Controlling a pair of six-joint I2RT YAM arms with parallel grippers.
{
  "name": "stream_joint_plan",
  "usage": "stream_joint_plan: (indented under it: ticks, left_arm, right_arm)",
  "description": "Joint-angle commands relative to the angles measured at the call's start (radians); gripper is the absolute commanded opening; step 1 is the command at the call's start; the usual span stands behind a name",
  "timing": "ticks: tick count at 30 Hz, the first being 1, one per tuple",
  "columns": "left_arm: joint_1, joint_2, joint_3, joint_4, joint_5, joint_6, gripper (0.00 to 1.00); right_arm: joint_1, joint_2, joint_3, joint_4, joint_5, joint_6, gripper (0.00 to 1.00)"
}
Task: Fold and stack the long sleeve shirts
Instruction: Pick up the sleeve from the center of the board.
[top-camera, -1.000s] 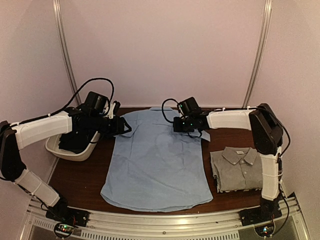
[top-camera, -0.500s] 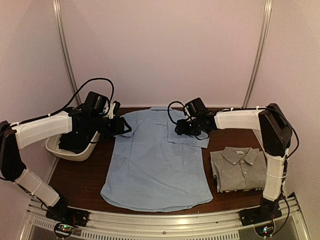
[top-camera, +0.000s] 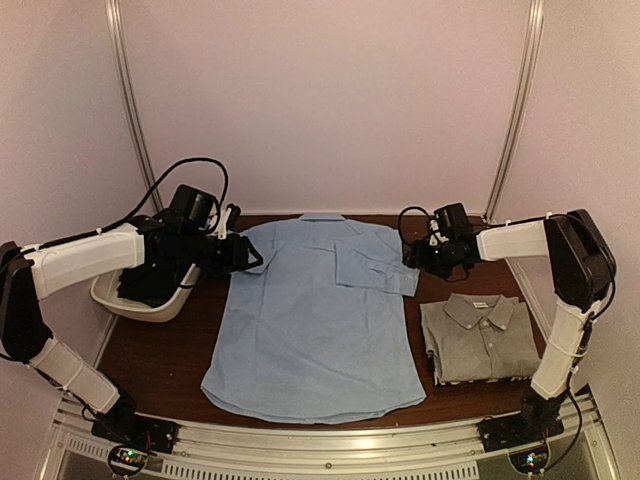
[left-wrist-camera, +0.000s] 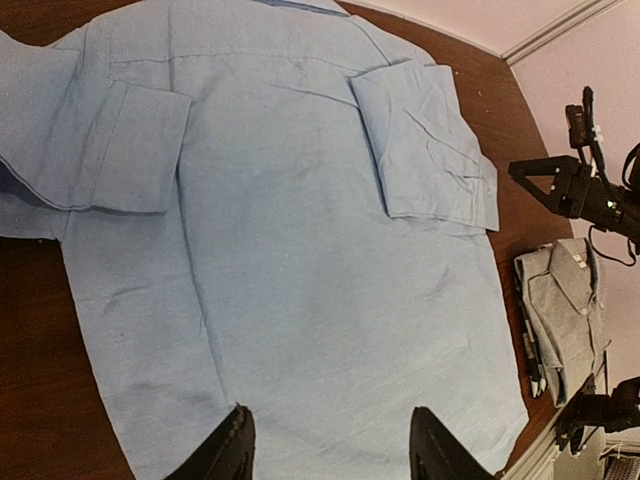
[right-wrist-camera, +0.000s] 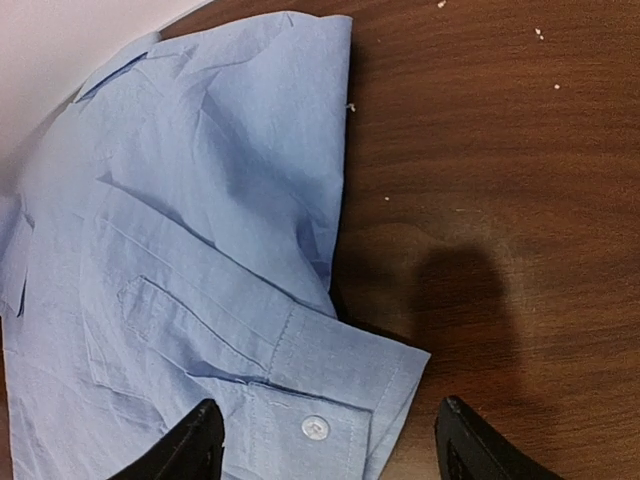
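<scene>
**Both grippers hanging open over the blue shirt, grey shirt folded beside it**

A white tub (top-camera: 150, 308) is sitting at the table's left edge. Something dark is lying inside it, but the left arm is covering most of it, so what it is cannot be told.

The left arm is reaching in from the left, over the tub. The left gripper (top-camera: 243, 254) is hovering at the shirt's left shoulder, and in its wrist view its black fingers are standing spread wide with nothing between them. The right arm is stretching out level from the right side. The right gripper (top-camera: 412, 258) is hanging just beside the folded right sleeve, its fingers likewise parted and gripping nothing.

The light blue shirt (top-camera: 315, 320) is lying flat in the middle of the dark brown wooden table (top-camera: 160, 350), collar towards the far wall and hem towards the arm bases. It is a thin woven cloth, lightly creased. Both sleeves are lying folded inward across the body. The right sleeve's cuff (right-wrist-camera: 340, 385) is showing stitched edges and one pale button (right-wrist-camera: 315, 427).

The grey shirt (top-camera: 480, 335) is resting to the right of the blue one, apart from it. It is folded into a compact rectangle with its collar and short placket facing up.
</scene>
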Motion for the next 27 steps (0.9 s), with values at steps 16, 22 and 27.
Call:
stream_joint_plan:
  ticks: [16, 22, 27]
  left_arm:
    - [-0.003, -0.014, -0.001, 0.036, 0.015, -0.006, 0.54]
    - [-0.003, -0.008, 0.004, 0.038, 0.023, -0.016, 0.54]
    - [-0.012, 0.002, 0.005, 0.063, 0.038, -0.026, 0.54]
  right_arm:
    - [-0.069, 0.085, -0.096, 0.178, -0.178, 0.008, 0.75]
    - [-0.070, 0.102, -0.117, 0.222, -0.231, 0.031, 0.67]
    - [-0.064, 0.065, -0.123, 0.234, -0.260, 0.048, 0.47]
